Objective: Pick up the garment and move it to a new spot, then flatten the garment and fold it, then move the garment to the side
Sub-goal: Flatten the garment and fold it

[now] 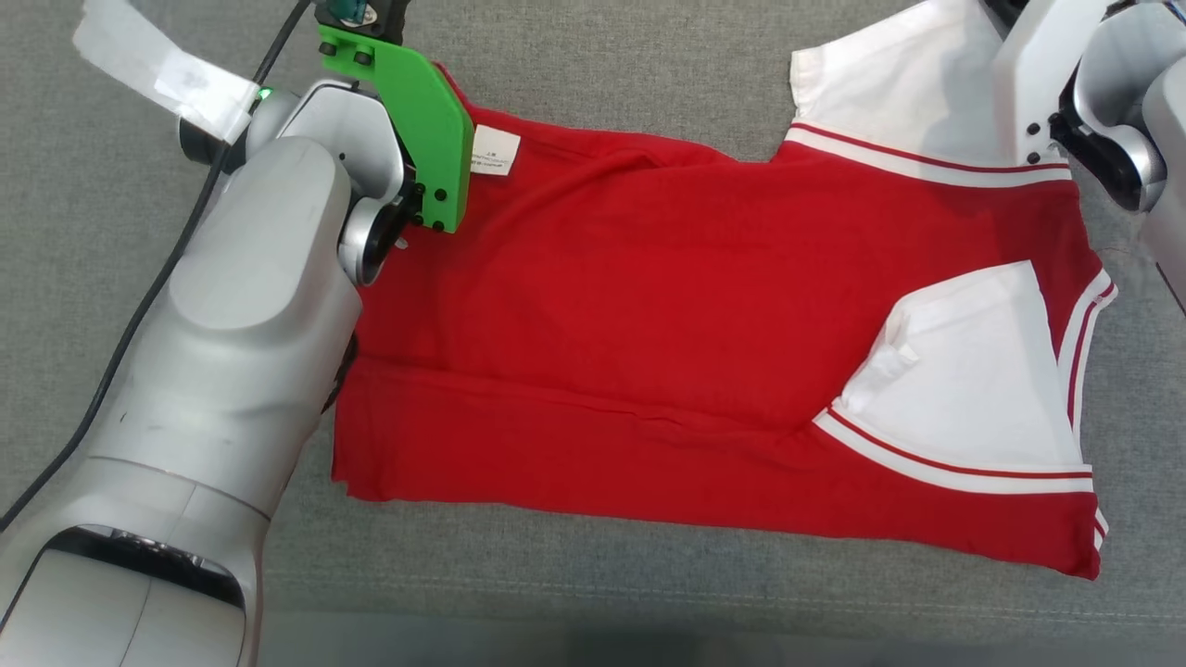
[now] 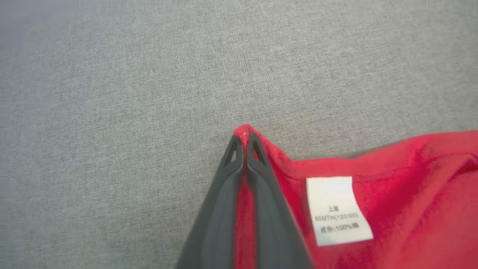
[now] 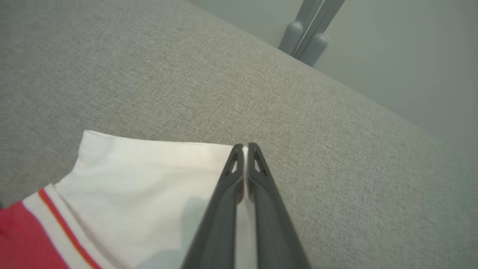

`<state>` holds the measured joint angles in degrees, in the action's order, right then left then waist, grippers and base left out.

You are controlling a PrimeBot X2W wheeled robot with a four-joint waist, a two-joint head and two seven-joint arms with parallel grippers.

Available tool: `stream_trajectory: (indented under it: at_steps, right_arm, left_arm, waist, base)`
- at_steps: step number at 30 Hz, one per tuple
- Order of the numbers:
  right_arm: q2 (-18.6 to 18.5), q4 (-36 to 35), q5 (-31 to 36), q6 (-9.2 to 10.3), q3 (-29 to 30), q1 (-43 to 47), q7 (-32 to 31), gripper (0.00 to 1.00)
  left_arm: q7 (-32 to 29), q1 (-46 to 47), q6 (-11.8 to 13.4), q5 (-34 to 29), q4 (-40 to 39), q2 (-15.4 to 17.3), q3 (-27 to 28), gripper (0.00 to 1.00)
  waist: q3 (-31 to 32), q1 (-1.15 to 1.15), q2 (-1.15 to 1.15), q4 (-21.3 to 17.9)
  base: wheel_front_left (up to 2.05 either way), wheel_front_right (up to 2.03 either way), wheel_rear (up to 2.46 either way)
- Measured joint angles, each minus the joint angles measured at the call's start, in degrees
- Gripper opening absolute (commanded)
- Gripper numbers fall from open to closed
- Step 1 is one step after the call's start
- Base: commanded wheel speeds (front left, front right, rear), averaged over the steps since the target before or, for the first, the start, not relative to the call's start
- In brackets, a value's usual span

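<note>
- Two grippers, each with its fingers pressed together on cloth. The left gripper [image 2: 244,139] pinches a red corner of the shirt [image 1: 649,324]. The right gripper [image 3: 245,148] pinches the edge of a white sleeve [image 3: 149,175].
- One white label [image 2: 338,209] lies on the red cloth just right of the left fingers, print side up.
- Shirt body is spread between the two pinches on the grey fabric surface [image 2: 112,93]. A long crease runs along its near side, and a second white sleeve [image 1: 973,389] is folded onto the red.
- Bare grey fabric lies beyond both sets of fingertips. Farther off, past the right tips, stand two grey posts [image 3: 310,37].
- Risk, as judged: both holds sit at the very tips, on little cloth, so a quick lift could pull an edge free. An uneven pull from the two arms could drag the folded sleeve open or bunch the middle.
</note>
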<state>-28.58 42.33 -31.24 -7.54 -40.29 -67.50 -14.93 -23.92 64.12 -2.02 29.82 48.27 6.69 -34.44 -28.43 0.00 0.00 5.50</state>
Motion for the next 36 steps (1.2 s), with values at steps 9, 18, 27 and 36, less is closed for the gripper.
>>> stream_trajectory:
  at_steps: [9,18,27,36]
  right_arm:
    - [-1.91,-2.61,-1.00,0.00,1.80,3.73,4.74,0.00]
    - [-6.08,-12.33,-6.75,0.00,1.45,10.85,5.95,0.00]
    - [-16.42,-32.41,-14.16,0.01,4.13,23.66,1.53,0.00]
    - [-21.98,-46.49,-18.47,0.02,9.44,37.22,-6.79,0.00]
  left_arm:
    - [2.87,-2.25,1.04,0.41,-1.32,1.33,0.45,0.00]
    - [3.41,-7.31,1.27,0.22,-3.87,2.47,-1.45,0.00]
    - [3.82,-13.48,2.58,-0.21,-8.21,5.43,-2.65,0.00]
    - [2.97,-19.39,4.35,-0.20,-14.84,8.86,-3.26,0.00]
  waist:
    - [3.19,0.00,0.00,0.22]
    - [6.71,0.00,0.00,0.86]
    - [10.95,0.00,0.00,0.47]
    - [13.33,0.00,0.00,-1.73]
  base:
    - [0.00,0.00,0.00]
    - [0.00,0.00,0.00]
    - [0.00,0.00,0.00]
    - [0.00,0.00,0.00]
